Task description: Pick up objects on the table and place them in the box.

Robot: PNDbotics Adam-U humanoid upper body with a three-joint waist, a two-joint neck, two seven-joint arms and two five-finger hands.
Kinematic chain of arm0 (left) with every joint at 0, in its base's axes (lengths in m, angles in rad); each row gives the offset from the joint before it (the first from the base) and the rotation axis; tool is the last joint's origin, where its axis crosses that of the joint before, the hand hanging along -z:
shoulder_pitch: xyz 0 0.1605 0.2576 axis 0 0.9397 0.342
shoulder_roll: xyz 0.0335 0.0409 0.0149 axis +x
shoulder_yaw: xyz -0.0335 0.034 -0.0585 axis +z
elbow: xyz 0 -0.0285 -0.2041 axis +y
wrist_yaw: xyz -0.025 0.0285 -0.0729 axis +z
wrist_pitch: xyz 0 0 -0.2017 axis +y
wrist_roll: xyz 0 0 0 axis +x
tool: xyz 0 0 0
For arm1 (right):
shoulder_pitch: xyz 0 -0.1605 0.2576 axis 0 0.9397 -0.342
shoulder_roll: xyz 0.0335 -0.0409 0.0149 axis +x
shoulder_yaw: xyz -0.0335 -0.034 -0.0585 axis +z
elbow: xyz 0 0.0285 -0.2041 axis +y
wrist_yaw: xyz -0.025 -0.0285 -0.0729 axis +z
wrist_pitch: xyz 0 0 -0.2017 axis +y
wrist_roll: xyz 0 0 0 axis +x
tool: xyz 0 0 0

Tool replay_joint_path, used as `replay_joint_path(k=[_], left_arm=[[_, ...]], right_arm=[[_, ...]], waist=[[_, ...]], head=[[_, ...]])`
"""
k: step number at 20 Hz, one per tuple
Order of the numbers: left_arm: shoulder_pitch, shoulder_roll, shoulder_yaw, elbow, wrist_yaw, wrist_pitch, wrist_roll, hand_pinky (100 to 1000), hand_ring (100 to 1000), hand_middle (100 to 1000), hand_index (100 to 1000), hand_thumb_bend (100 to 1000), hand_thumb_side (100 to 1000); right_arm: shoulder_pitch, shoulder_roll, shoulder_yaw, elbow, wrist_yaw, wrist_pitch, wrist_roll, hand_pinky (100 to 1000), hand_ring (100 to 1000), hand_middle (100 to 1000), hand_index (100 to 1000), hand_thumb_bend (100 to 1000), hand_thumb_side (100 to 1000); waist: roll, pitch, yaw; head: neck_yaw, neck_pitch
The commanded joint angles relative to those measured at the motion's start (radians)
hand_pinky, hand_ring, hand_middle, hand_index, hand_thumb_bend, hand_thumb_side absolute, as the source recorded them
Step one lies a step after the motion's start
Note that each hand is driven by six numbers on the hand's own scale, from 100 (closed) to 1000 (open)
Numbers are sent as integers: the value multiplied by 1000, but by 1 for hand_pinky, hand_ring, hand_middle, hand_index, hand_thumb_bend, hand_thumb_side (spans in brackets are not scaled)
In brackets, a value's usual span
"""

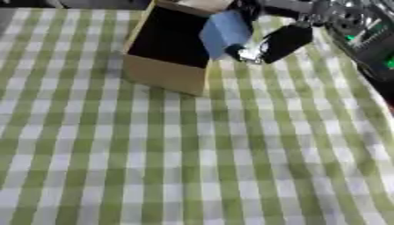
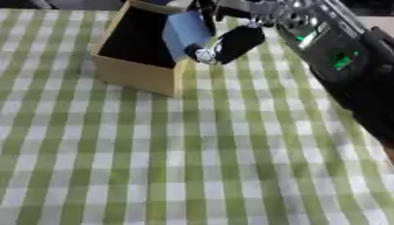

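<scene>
Box (image 1: 165, 66) at 12 o'clock; right hand (image 1: 281, 41) grips a blue block (image 1: 224, 30) above its rim, probably to drop it.

Your worktop (image 1: 192, 167) is covered by a green-and-white checked cloth (image 1: 92, 145). Directly on it stands an open cardboard box (image 1: 165, 74), just to the left of your right hand (image 1: 281, 41) and touching the cloth with its base.
</scene>
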Motion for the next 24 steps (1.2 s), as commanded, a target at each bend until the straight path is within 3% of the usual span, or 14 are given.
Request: replay_joint_path(k=[1, 10, 17, 24], left_arm=[[-13, 7, -2, -18, 6, 0, -5, 623, 603, 601, 677, 206, 666], [-27, 4, -17, -18, 20, 1, -24, 623, 602, 601, 676, 197, 673], [-45, 5, -23, -18, 28, -1, -33, 624, 602, 601, 676, 194, 676], [-53, 5, -25, -18, 34, 1, -39, 624, 602, 601, 676, 189, 681]], right_arm=[[-51, 17, -37, 107, 14, -31, -17, 704, 737, 435, 562, 100, 540], [-160, 147, -103, 343, 102, -73, -84, 687, 739, 432, 569, 100, 560], [-197, 189, -129, 413, 145, -100, -110, 687, 740, 434, 571, 100, 566], [-196, 204, -162, 483, 210, -113, -148, 701, 746, 450, 587, 100, 550]], waist=[[-1, -12, 7], [-15, 11, 67], [-42, 26, 117], [-55, 39, 137]], head=[[-18, -21], [-61, -36], [-83, -44], [-93, -48]])
